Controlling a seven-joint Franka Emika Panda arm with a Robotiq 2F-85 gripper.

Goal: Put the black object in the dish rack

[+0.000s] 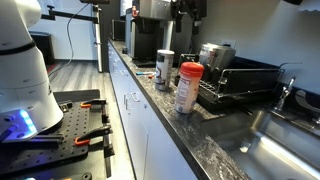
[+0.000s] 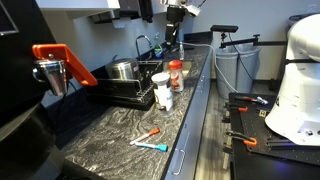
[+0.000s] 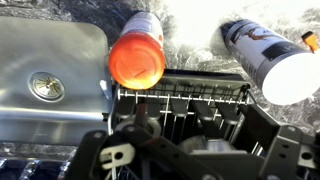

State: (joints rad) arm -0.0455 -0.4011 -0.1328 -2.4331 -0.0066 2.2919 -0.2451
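Wrist view, nearest the lens: the gripper (image 3: 185, 152) fills the lower edge as a dark mass of housing and fingers. It is spread and pinching nothing, though its black parts merge with the black wire below. No black object can be separated with certainty from this mass, so its place is undetermined. It is not held between the fingers.

Directly beneath the gripper lies the dish rack (image 3: 180, 100), with its rim and upright tines visible. Just beyond the rim, on the marbled bench (image 3: 195, 25), stand a red-lidded jar (image 3: 137, 55) and a white bottle (image 3: 262, 62), apart from one another. The steel sink (image 3: 50, 70) adjoins the rack on one side.

In an exterior view, two markers (image 2: 150, 140) lie on the bench close to the camera. Farther back come the bottle and jar, then the rack, which holds a steel pot (image 2: 122, 70). Farthest and highest is the gripper (image 2: 175, 14), which hangs well clear of the wires.

Judged progress: placement is not yet done, as nothing identifiable as the black object rests in the rack. The object is not in the gripper, so carrying it over the rack is still to be done. What is left is the grasp, the carrying, the descent into a free part of the rack beside the pot, then release and withdrawal
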